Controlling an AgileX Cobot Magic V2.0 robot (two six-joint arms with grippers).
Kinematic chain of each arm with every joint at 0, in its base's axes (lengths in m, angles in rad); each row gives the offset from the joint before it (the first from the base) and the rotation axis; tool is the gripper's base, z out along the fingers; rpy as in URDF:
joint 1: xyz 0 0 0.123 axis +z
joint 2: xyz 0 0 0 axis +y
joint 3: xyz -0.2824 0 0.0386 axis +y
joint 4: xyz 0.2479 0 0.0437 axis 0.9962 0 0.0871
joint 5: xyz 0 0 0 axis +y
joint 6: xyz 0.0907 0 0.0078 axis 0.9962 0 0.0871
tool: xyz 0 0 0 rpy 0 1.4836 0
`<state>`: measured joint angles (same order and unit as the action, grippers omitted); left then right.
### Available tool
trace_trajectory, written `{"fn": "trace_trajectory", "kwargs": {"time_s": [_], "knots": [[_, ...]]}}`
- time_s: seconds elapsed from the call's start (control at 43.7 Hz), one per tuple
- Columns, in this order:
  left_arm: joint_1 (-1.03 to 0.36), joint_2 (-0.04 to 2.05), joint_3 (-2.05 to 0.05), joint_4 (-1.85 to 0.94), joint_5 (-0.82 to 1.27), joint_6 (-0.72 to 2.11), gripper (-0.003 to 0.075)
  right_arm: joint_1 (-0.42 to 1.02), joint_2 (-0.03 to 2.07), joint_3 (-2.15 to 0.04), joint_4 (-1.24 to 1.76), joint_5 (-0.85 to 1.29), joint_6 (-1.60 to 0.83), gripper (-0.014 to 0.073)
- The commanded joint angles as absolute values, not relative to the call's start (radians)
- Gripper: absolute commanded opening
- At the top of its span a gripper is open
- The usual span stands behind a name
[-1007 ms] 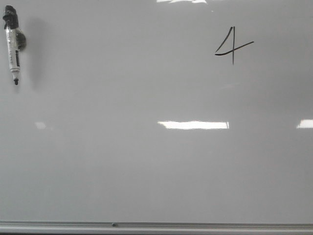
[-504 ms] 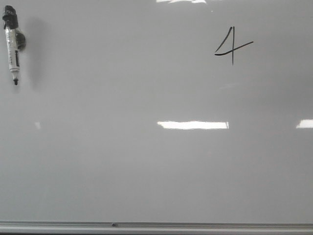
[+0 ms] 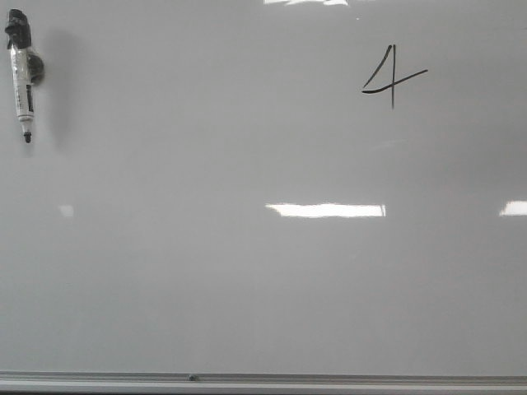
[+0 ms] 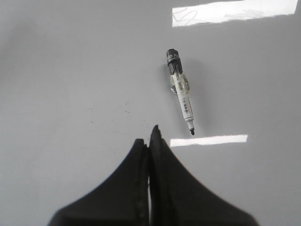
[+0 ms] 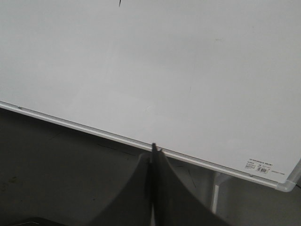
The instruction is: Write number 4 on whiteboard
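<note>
Large glossy pale whiteboard with silver metal frame (image 3: pixel 247 288): fills the front view. Small thin black hand-drawn number 4 (image 3: pixel 392 76): on board, toward 1 o'clock. White-barrelled black-capped marker (image 3: pixel 22 74): on board, toward 10 o'clock, well apart from the 4.

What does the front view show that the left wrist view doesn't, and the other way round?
Front only: the number 4, drawn at the upper right of the whiteboard, and the frame along the board's near edge.
Left wrist only: the left gripper, its fingers closed together and empty, apart from the marker.
Both: the marker lying on the board at its left side with its tip bare, the glossy board surface, and bright light reflections on it.
</note>
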<state>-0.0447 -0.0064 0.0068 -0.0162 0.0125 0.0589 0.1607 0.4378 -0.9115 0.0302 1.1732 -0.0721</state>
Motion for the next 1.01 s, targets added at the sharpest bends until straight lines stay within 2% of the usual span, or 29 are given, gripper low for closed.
{"fn": "trace_trajectory", "kwargs": {"time_s": [0.0,0.71,0.801,0.984], "knots": [[-0.051,-0.019,0.012,-0.027,-0.074,0.059,-0.0020,0.155,0.446,-0.934,0.019,1.110,-0.072,-0.0071],[-0.051,-0.019,0.012,-0.027,-0.074,0.059,-0.0020,0.143,0.399,-0.890,0.014,1.068,-0.072,-0.0071],[-0.051,-0.019,0.012,-0.027,-0.074,0.059,-0.0020,0.098,0.325,-0.798,0.014,0.933,-0.072,-0.0071],[-0.051,-0.019,0.012,-0.027,-0.074,0.059,-0.0020,-0.004,0.159,-0.495,0.015,0.520,-0.072,-0.0071]]}}
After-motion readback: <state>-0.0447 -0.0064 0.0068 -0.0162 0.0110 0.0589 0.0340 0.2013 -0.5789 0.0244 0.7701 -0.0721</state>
